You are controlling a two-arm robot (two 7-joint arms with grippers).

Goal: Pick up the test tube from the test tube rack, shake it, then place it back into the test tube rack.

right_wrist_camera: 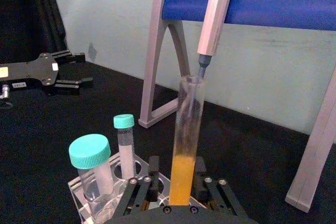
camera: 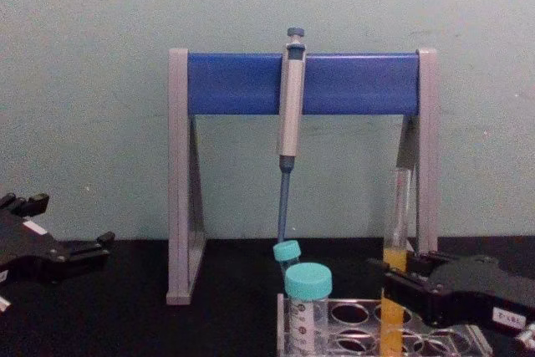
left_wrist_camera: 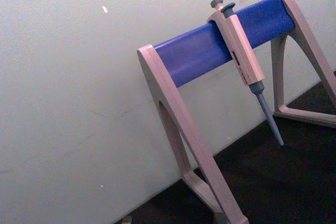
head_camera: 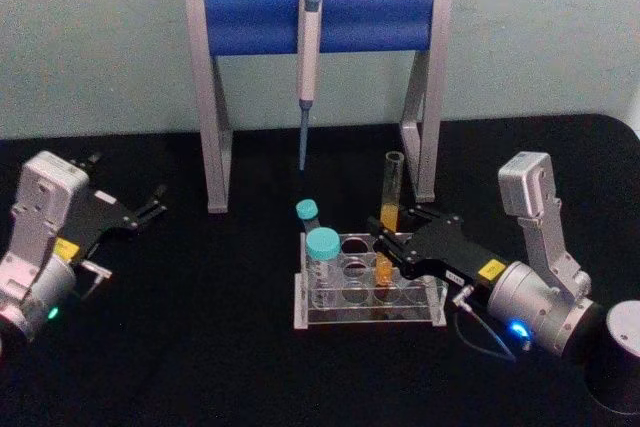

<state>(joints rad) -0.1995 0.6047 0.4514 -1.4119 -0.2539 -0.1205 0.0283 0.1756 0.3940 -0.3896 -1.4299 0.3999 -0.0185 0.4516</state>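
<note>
The right gripper [head_camera: 392,237] is letting go of the test tube [head_camera: 389,209], which stands upright in the test tube rack [head_camera: 368,292]. The left gripper [head_camera: 150,205] waits open near the table's left edge.

Lab bench: pipette [head_camera: 308,57] on stand [head_camera: 318,19], tube rack [head_camera: 368,299], capped sample tubes [head_camera: 322,257]

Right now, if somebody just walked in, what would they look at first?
Probably the big pipette stand with its bright blue bar at the back of the black table, a pipette hanging from it. Next, the tall test tube of orange liquid in the test tube rack, with the right gripper fingers either side of it. The left gripper waits far left.
</note>
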